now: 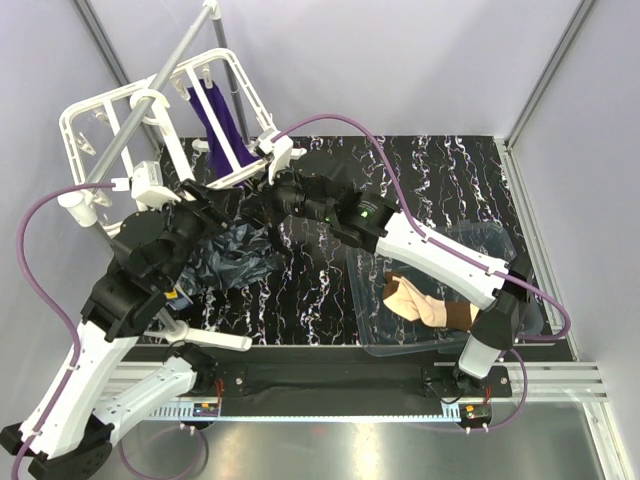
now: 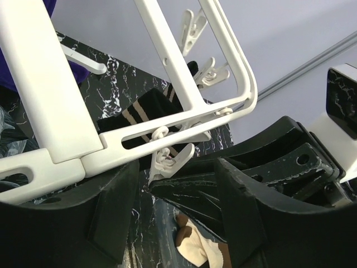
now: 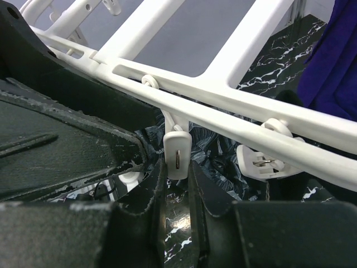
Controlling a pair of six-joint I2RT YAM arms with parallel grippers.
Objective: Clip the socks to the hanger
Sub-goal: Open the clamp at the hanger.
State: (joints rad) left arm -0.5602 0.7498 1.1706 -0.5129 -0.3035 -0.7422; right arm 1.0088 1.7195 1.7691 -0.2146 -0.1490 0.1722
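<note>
The white hanger [image 1: 100,120] hangs from a grey pole at the back left. My right gripper [image 3: 178,167] is shut on one of its small white clips [image 3: 178,151], pinching it from both sides. My left gripper [image 2: 178,173] is open just under the same frame corner, with that clip [image 2: 170,159] and the right gripper's fingers [image 2: 195,187] between its jaws. A black sock with beige stripes [image 2: 148,111] shows behind the frame bar; what holds it is hidden. Beige socks with brown cuffs [image 1: 425,300] lie in a clear bin.
A purple cloth [image 1: 222,125] hangs clipped to the hanger. A dark patterned cloth [image 1: 240,255] lies on the black marbled table. The clear plastic bin [image 1: 380,345] sits at the front right. The grey pole [image 1: 150,105] crosses over the hanger.
</note>
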